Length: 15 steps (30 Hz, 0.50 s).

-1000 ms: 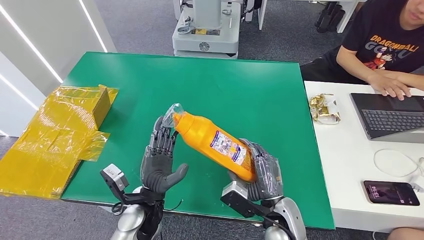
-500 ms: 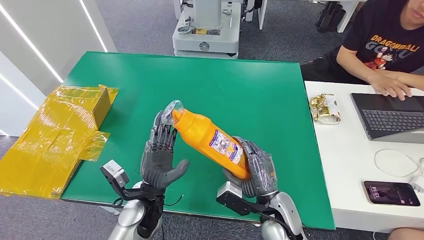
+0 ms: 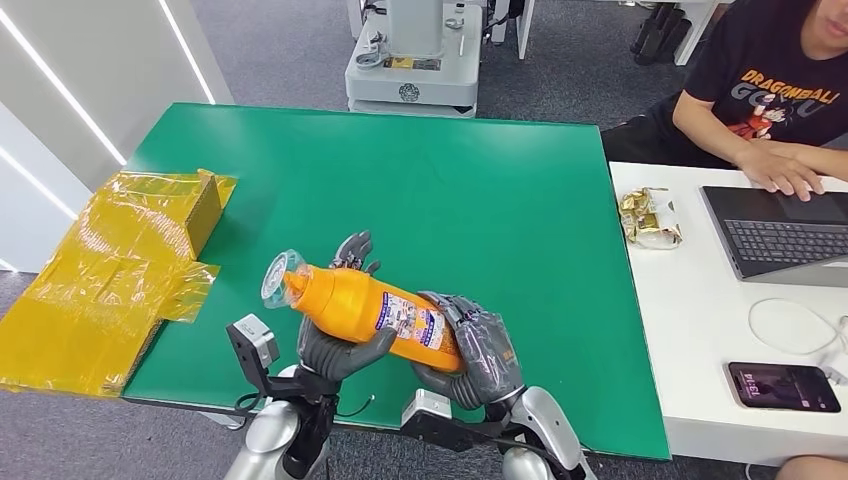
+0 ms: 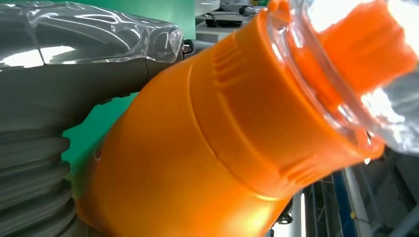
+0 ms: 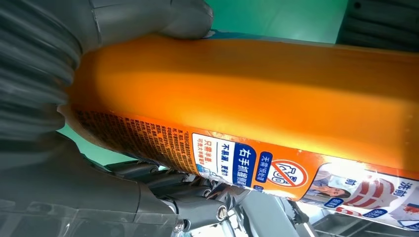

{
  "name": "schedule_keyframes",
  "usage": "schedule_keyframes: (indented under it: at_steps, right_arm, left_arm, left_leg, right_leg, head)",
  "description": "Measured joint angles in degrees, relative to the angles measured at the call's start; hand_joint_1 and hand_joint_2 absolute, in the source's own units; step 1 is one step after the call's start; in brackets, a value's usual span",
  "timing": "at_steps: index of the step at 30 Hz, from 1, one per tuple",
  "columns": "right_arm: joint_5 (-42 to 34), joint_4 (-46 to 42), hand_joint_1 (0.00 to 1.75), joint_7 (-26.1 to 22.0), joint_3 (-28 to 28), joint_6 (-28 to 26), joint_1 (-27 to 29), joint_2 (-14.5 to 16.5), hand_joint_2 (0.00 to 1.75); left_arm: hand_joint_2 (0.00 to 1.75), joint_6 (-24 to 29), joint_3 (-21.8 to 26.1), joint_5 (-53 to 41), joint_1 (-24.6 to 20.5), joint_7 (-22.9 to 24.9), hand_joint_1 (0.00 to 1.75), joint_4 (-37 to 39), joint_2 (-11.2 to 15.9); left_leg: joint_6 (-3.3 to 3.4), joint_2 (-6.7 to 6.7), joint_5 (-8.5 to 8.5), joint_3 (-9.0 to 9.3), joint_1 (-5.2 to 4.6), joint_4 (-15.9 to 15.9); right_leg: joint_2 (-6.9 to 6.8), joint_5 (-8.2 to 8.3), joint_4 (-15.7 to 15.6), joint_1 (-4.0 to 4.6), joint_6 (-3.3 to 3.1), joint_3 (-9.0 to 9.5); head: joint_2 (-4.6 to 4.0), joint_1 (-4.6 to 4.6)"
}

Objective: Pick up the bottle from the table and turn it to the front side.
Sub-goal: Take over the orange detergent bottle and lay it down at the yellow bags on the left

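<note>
Both hands (image 3: 400,345) around tilted bottle (image 3: 365,310)

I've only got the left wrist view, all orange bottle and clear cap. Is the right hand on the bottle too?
Observer: Yes, the right hand grips the base end of the bottle, above the green table.
Operator: Which side faces up?
Observer: A printed label faces up, next to the right hand.
Operator: Where's my left hand on it?
Observer: The left hand cups it from beneath, near the neck end.
</note>
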Motion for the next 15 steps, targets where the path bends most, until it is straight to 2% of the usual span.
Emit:
schedule_keyframes:
  at_steps: [15]
  right_arm:
    - [2.79, -0.87, 1.75, 2.92, 0.14, 3.32, 0.20, -0.01, 1.75]
  left_arm:
    - [1.75, 1.39, 0.06, -0.17, -0.08, -0.15, 0.00, 1.07, -0.17]
  left_leg:
    - [0.00, 0.01, 0.00, 0.01, 0.01, 0.00]
  right_leg:
    - [0.01, 0.00, 0.00, 0.00, 0.00, -0.01]
  head:
    - [0.00, 0.00]
